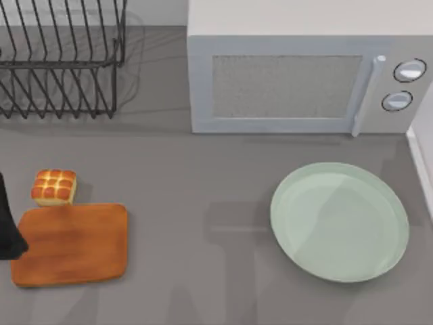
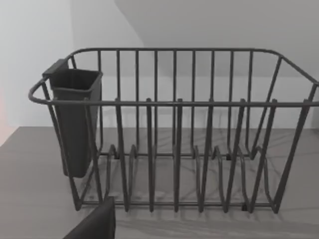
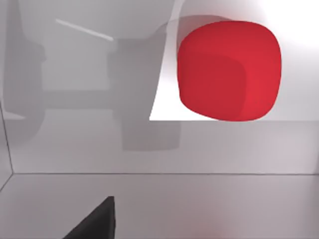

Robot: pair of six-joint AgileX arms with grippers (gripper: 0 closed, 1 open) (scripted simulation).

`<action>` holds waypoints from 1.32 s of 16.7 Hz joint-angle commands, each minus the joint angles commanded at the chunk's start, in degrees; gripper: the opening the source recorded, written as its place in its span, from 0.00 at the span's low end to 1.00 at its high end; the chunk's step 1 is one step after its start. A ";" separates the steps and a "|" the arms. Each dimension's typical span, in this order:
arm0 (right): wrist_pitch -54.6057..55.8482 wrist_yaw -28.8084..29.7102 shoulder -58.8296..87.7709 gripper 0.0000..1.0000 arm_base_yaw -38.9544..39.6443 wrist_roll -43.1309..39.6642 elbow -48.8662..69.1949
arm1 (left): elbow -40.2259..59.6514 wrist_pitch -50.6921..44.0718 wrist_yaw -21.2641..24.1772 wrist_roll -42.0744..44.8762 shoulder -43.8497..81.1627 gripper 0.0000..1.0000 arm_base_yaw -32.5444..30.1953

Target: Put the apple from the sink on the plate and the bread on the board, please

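Microwave [image 1: 308, 81] standing at the back, no writing readable on it. Dish rack [image 2: 174, 134] sitting back left. Plate [image 1: 339, 221] lying bare at right. Board [image 1: 71, 244] lying front left, bread [image 1: 54, 187] touching its far edge. Apple [image 3: 229, 70] resting in the white sink [image 3: 149, 199]. Jaw state: cannot tell for either arm

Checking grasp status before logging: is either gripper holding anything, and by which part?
Nothing looks held. The apple lies free ahead in the right wrist view; the bread sits on the table beside the board, untouched.
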 joint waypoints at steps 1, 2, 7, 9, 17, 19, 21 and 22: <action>0.12 0.01 -0.12 1.00 0.31 0.06 -0.17 | 0.00 0.00 0.00 0.00 0.00 1.00 0.00; 0.26 0.01 -0.01 1.00 0.31 0.06 -0.23 | 0.00 0.00 0.00 0.00 0.00 1.00 0.00; 9.63 0.06 5.93 1.00 0.21 0.13 -3.81 | 0.00 0.00 0.00 0.00 0.00 1.00 0.00; 16.22 0.10 9.59 1.00 0.17 0.18 -6.06 | 0.00 0.00 0.00 0.00 0.00 1.00 0.00; 27.63 0.16 16.91 1.00 0.08 0.30 -10.71 | 0.00 0.00 0.00 0.00 0.00 1.00 0.00; 27.63 0.16 16.91 0.92 0.08 0.30 -10.71 | 0.00 0.00 0.00 0.00 0.00 1.00 0.00; 27.63 0.16 16.91 0.77 0.08 0.30 -10.71 | 0.00 0.00 0.00 0.00 0.00 1.00 0.00; 27.63 0.16 16.91 0.70 0.08 0.30 -10.71 | 0.00 0.00 0.00 0.00 0.00 1.00 0.00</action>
